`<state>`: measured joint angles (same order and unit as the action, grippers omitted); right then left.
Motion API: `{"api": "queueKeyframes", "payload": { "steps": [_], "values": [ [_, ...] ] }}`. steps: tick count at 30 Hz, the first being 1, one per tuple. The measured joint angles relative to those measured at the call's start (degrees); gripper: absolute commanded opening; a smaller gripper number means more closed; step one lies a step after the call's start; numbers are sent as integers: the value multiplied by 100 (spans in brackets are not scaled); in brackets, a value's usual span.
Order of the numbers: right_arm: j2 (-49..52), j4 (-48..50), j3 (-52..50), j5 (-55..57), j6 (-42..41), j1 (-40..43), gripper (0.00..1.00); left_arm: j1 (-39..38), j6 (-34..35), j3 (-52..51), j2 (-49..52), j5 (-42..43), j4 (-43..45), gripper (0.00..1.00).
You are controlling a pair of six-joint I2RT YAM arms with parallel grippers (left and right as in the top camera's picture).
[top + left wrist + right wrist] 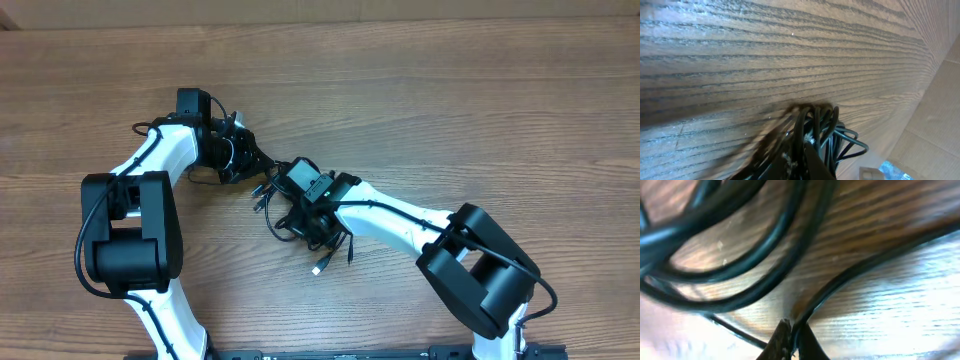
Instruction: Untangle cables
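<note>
Left arm [165, 150] and right arm [392, 216] bend inward, wrists near each other, both sets of jaws closed.

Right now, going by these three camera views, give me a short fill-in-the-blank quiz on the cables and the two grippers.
1. The cables lie on a ___ table.
2. The left gripper and the right gripper are both ___ on cable, not open.
3. The right wrist view shows only ___ thin cord between that gripper's fingertips.
4. The silver-tipped plug lies beside the ___ arm.

Missing words: wooden; shut; one; right.
</note>
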<state>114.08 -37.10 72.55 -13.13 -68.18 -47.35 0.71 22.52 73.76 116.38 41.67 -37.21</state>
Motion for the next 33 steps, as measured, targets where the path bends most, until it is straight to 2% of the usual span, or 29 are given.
{"api": "queueKeyframes", "payload": {
  "steps": [3,8,11,15,19,22,27,28,29,30,33],
  "values": [
    [0,-313,4,-540,793,271,4,0,0,0,0,-2,2,8],
    [0,-1480,-2,-1016,1884,791,4,0,0,0,0,-20,22,7],
    [0,-2129,-4,-1060,2533,1093,4,0,4,0,0,-107,39,4],
    [0,-2492,-4,-710,2900,1303,4,-37,0,0,0,-251,46,5],
    [0,-2498,-4,-109,3075,1451,6,-37,-87,0,0,-308,44,14],
    [-11,-2492,-2,286,3123,1504,12,-37,-275,0,0,-315,46,20],
    [-46,-2509,20,866,3176,1508,14,-37,-811,0,0,109,46,41],
    [-52,-2514,22,946,3180,1508,25,-37,-896,0,0,214,48,47],
    [-57,-2516,26,1032,3187,1508,40,-37,-990,0,0,330,44,49],
    [-57,-2566,55,1095,3259,1513,49,-37,-1056,0,0,428,42,50],
    [-31,-2763,184,1054,3532,1567,63,-37,-1200,0,0,619,17,51]
  ]
}}
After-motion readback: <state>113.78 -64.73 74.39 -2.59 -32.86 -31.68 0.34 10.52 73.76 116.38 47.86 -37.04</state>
